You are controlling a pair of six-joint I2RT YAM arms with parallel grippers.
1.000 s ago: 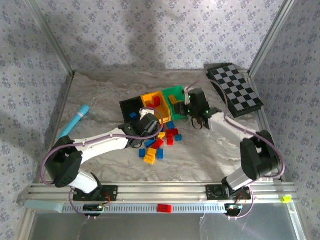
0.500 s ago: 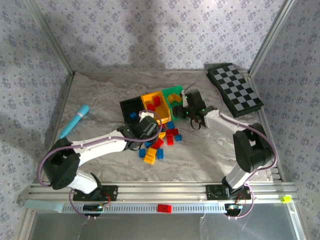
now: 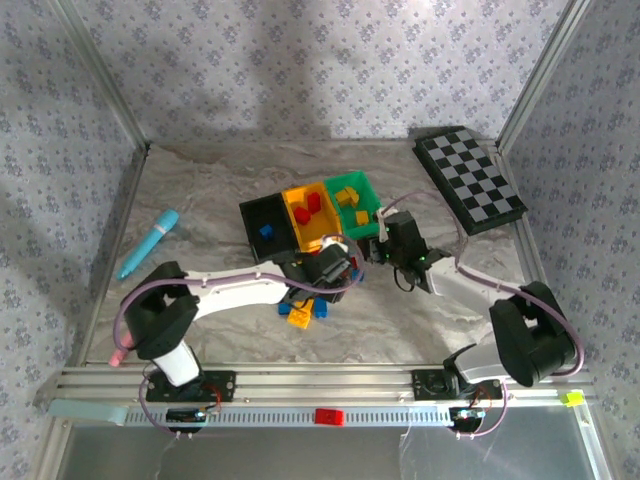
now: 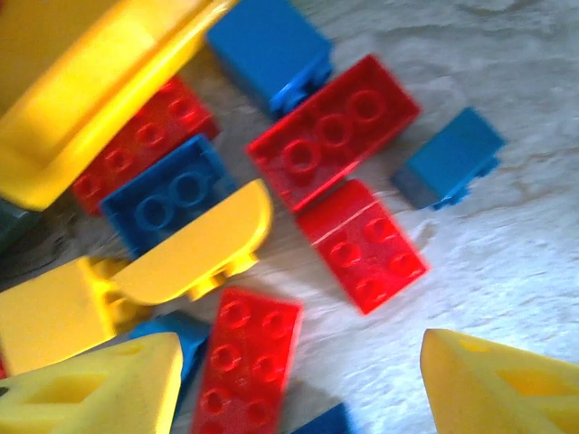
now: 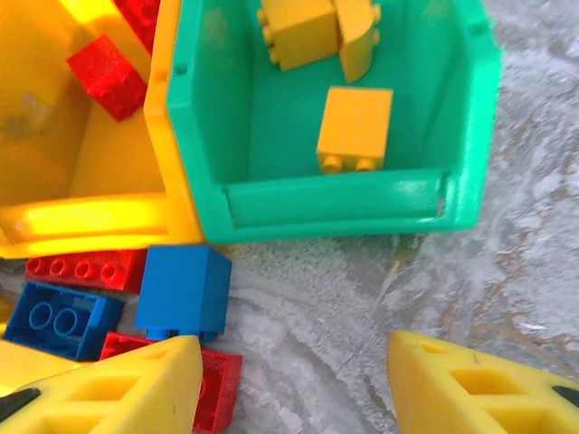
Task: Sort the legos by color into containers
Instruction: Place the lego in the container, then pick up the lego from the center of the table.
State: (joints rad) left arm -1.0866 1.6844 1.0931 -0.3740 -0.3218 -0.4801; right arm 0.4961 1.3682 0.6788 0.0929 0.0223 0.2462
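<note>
Room: I'm looking into a booth with pale flowered wallpaper (image 3: 300,60) on three sides and slim metal posts (image 3: 97,70) in the corners.
Surface: a grey-white marbled table (image 3: 200,190), with a metal rail (image 3: 330,385) along its near edge.
Bins: the black bin (image 3: 250,215), yellow bin (image 5: 99,221) and green bin (image 5: 335,194) sit in a row, side by side, around the middle of the table.
Sorted so far: a blue brick (image 3: 266,231) lies in the black bin, red bricks (image 5: 106,76) in the yellow bin, and three yellow bricks (image 5: 355,128) in the green bin.
Unsorted: the loose bricks (image 4: 335,145), red, blue and yellow, are heaped on the table just in front of the yellow bin.
Left arm: my left gripper (image 4: 298,398) is above the heap, jaws apart, nothing clamped.
Right arm: my right gripper (image 5: 294,389) is just in front of the green bin, jaws apart over bare table, empty.
Far right: a checkerboard (image 3: 470,180) by the right wall.
Far left: a cyan marker (image 3: 148,243) lying well apart from the bins.
</note>
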